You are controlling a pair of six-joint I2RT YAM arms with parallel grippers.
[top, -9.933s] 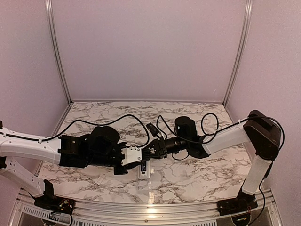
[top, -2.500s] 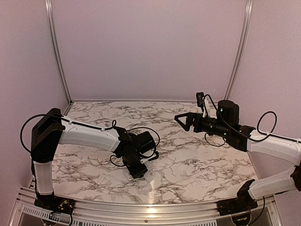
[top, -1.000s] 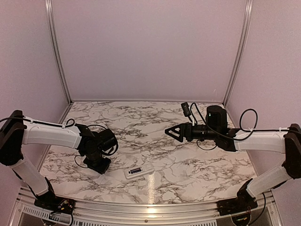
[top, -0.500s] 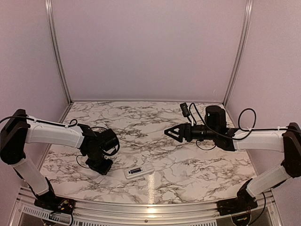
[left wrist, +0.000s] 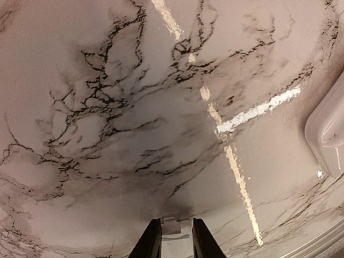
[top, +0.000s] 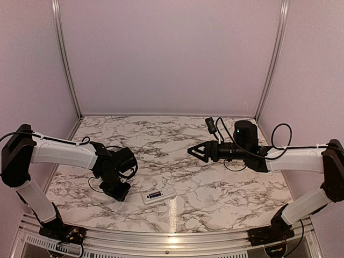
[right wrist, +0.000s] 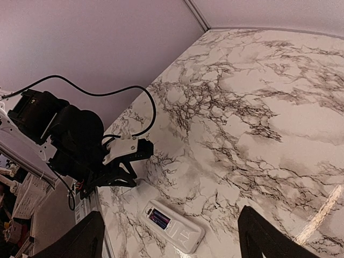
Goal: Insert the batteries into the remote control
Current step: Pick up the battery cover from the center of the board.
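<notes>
Remote control lay flat on the marble table, close to the near edge and a touch left of centre, and we swept across to it from the left. First up, the left arm reached out low from its side, wrist bent over, and the left gripper pointed down at the tabletop, just beside the remote's left end but not touching it. From the left wrist view we saw its fingers drawn in to a narrow gap. A small pale piece with a little tab filled that gap from pad to pad, right down at the marble, pinched by the look of it. At the right edge of that same view a rounded white corner of the remote peeked in, apart from the fingers. On to the remote itself: from the right wrist view it lay with an open bay facing up at the end nearer the left gripper. The batteries showed inside it as dark, purplish bars; how many, we could not tell. Over on the right, the right gripper hung in the air above the table, aimed towards the middle, well apart from the remote. Its jaws stood spread wide, and they had hold of nothing.
</notes>
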